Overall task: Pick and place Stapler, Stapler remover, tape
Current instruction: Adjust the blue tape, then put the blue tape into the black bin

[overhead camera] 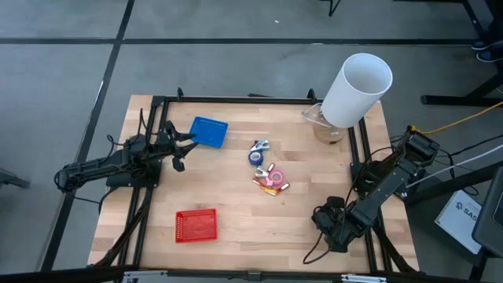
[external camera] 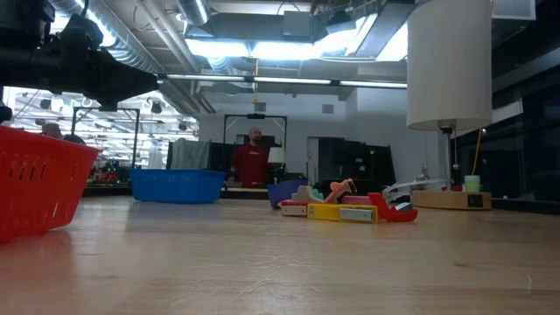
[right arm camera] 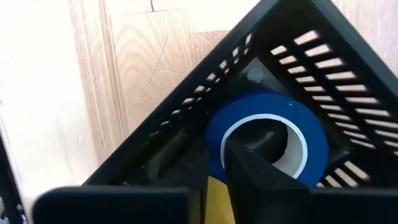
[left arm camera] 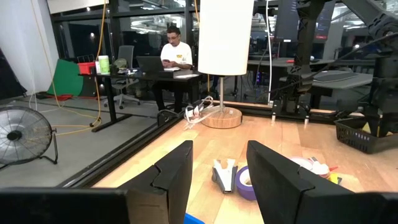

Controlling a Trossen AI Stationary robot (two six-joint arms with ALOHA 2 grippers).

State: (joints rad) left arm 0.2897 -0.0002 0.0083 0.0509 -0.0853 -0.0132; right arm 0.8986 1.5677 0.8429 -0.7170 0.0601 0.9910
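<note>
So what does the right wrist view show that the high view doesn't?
Only the right wrist view: a blue tape roll lying in a corner of a black slotted basket, with one finger of the right gripper reaching through the roll's hole.
Only the high view: the left gripper open beside the blue basket, the red basket, the item pile, the white lamp.
Both: the wooden table.

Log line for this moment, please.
right gripper at blue tape roll in black slotted basket | left gripper open, idle by blue plastic basket
</note>
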